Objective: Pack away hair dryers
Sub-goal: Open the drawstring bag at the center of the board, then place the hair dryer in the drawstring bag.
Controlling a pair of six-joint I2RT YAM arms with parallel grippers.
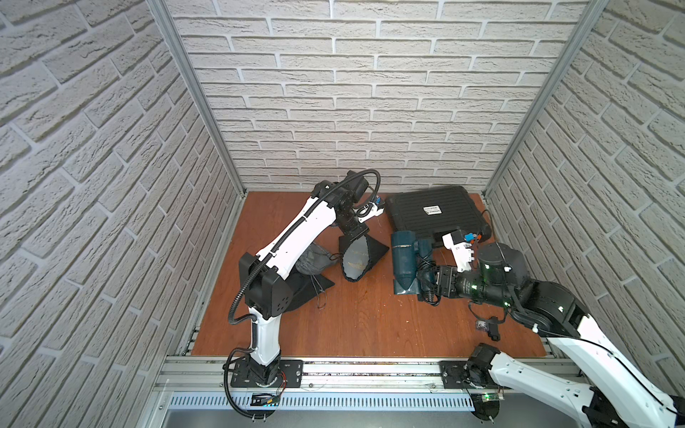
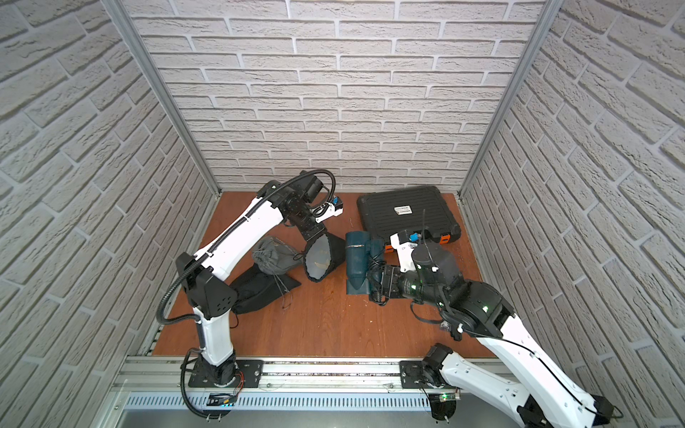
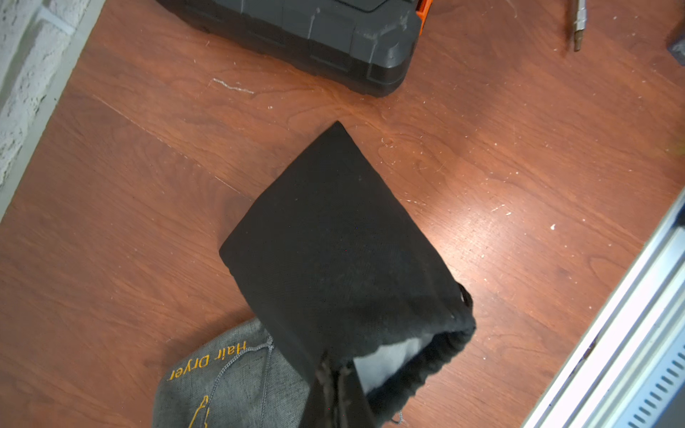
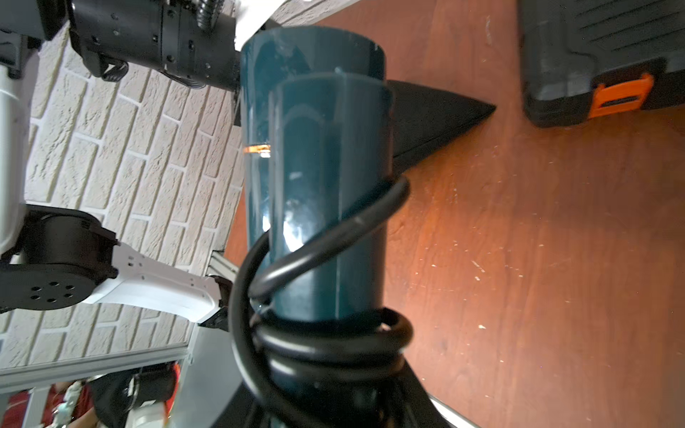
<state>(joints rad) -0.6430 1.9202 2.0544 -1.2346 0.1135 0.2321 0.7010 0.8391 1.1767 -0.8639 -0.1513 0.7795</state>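
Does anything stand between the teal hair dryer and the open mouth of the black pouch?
No separate object, only bare table. But the black pouch turns its closed corner toward the teal hair dryer; its mouth faces the front edge.

Both top views overlook the table (image 1: 352,326); wrist cameras sit close.

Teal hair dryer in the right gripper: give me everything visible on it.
The teal hair dryer is glossy dark teal plastic, folded, barrel ending in a flat, wide nozzle. A black cord coils round its handle, where the right gripper is shut on it. Place: before the black case, beside an open black pouch.
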